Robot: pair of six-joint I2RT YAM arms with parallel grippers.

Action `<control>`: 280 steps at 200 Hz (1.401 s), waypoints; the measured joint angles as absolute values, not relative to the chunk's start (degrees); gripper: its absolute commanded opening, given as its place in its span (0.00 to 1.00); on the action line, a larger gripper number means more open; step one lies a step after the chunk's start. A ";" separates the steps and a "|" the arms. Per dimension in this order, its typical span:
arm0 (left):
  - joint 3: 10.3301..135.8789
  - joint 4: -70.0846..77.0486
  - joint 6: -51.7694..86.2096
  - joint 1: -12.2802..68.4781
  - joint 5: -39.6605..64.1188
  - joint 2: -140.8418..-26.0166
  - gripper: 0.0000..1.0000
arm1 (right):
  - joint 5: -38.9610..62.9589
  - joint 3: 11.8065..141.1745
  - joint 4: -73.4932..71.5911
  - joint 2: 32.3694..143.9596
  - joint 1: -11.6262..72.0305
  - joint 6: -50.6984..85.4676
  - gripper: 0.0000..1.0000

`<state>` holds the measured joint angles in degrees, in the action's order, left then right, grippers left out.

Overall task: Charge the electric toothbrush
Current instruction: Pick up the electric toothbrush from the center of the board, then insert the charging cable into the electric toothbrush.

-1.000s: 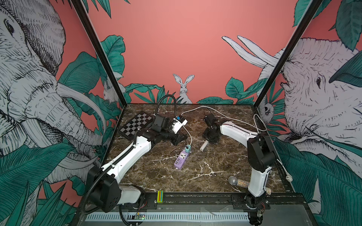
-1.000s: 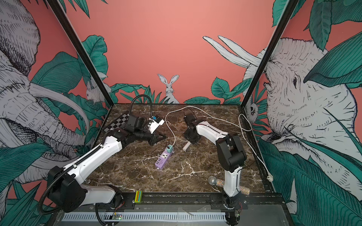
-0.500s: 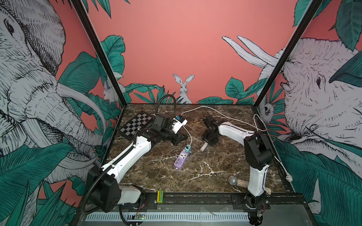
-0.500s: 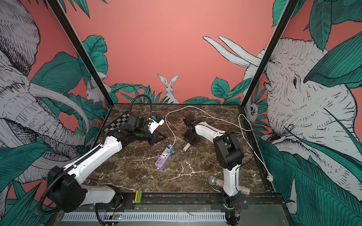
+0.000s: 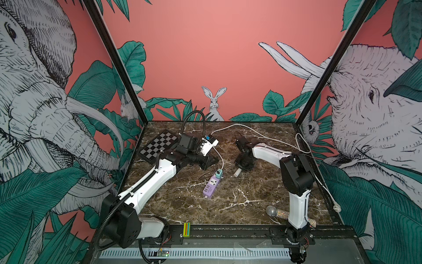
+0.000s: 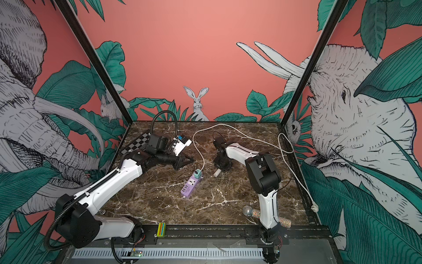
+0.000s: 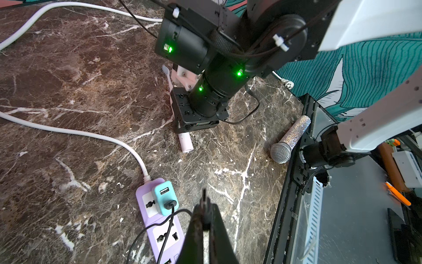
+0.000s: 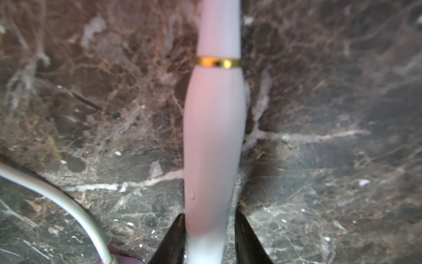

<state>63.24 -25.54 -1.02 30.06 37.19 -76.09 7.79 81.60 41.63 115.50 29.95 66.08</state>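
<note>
Right gripper [image 8: 209, 216] has narrowed its jaws beside the electric toothbrush [image 8: 214, 137], which lies flat between them on the table [image 8: 91, 114]; real pinching I cannot tell. Left gripper [image 7: 206, 206] pinches the cable plug [image 7: 203, 194].

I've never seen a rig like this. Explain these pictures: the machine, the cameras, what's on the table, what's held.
Two robot arms with pincer grippers work on a marble table. Both top views look down from the front; each wrist view rides on an arm. On the table lie a purple power strip with a teal adapter, a chessboard, a glittery microphone and the electric toothbrush. The left gripper is shut on a black cable plug. The right gripper straddles the toothbrush handle; whether it grips yet is unclear.
</note>
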 measured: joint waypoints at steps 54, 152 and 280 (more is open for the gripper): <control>63.31 -25.87 -0.99 29.80 37.12 -76.12 0.00 | 6.98 81.03 41.47 114.63 29.93 65.45 0.10; 67.33 -15.55 -1.78 32.77 40.82 -77.89 0.00 | 5.04 67.55 12.45 70.08 28.56 48.88 0.00; 70.96 -4.75 1.30 33.41 52.71 -82.17 0.00 | 27.11 69.36 -5.65 69.80 28.56 34.33 0.00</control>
<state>70.96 -4.75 1.30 33.41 52.71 -82.17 27.11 69.36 -5.65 69.80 28.56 34.33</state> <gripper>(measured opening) 0.061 0.229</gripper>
